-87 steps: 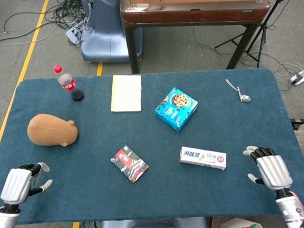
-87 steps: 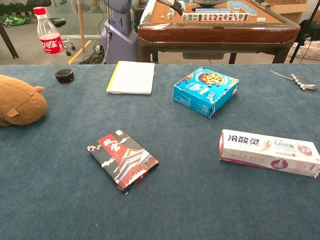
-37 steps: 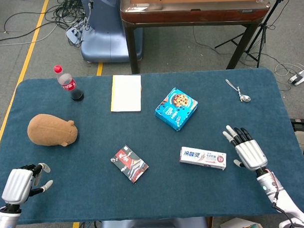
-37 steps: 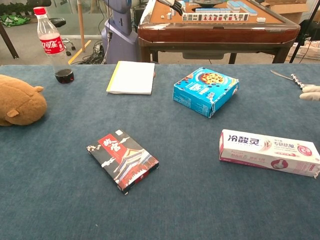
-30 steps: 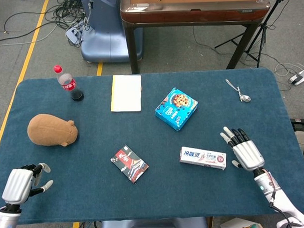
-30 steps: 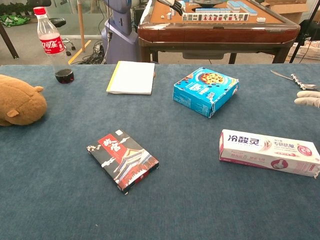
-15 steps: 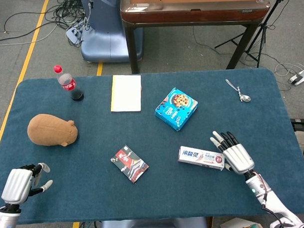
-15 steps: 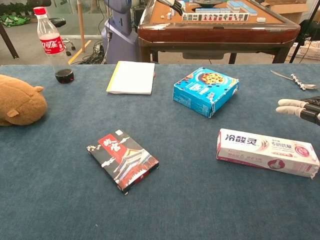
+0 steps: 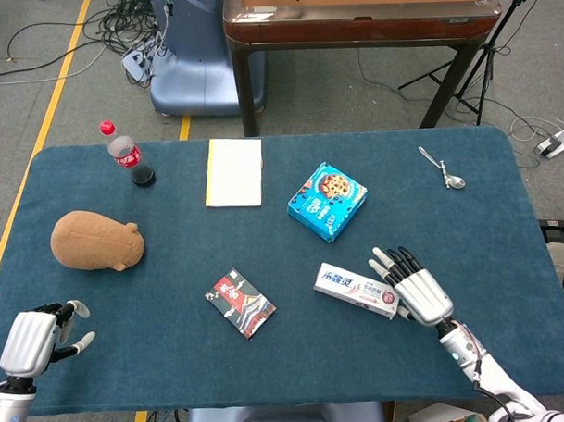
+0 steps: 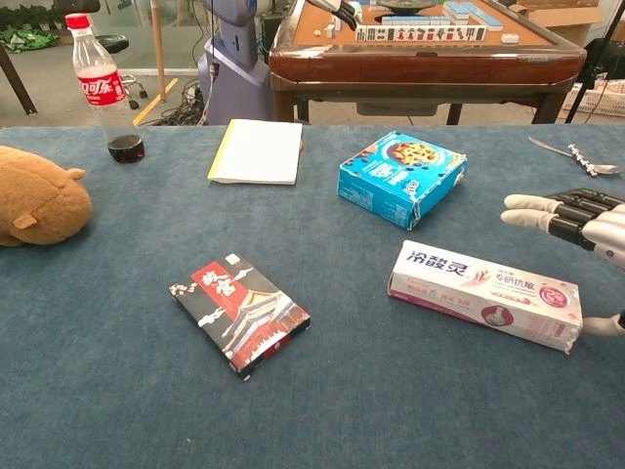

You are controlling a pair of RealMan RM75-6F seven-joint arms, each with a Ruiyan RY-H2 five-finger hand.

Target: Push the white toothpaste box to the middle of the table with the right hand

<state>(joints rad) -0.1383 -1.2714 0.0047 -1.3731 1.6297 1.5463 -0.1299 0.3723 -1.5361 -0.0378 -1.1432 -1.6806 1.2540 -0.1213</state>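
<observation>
Head view: one white toothpaste box (image 9: 356, 290) on the blue table (image 9: 504, 203), just toward the robot from the blue cookie box (image 9: 327, 201). Right hand (image 9: 416, 290), fingers spread, against the toothpaste box's right end. Left hand (image 9: 32, 340) far left of it, fingers loosely curled, probably empty. One each: notebook (image 9: 234, 172), cola bottle (image 9: 126, 153), plush (image 9: 95, 241), spoon (image 9: 443, 167), card pack (image 9: 241, 302).

Chest view: right hand (image 10: 578, 224) at the frame edge, toothpaste box (image 10: 485, 294) angled. Mahjong table (image 10: 420, 49) behind.

Robotics lab or test room, we judge: bare grey floor with yellow tape line (image 9: 62, 69), loose cables (image 9: 127, 14), tripod legs (image 9: 485, 60), mahjong table (image 9: 358, 14) at far side.
</observation>
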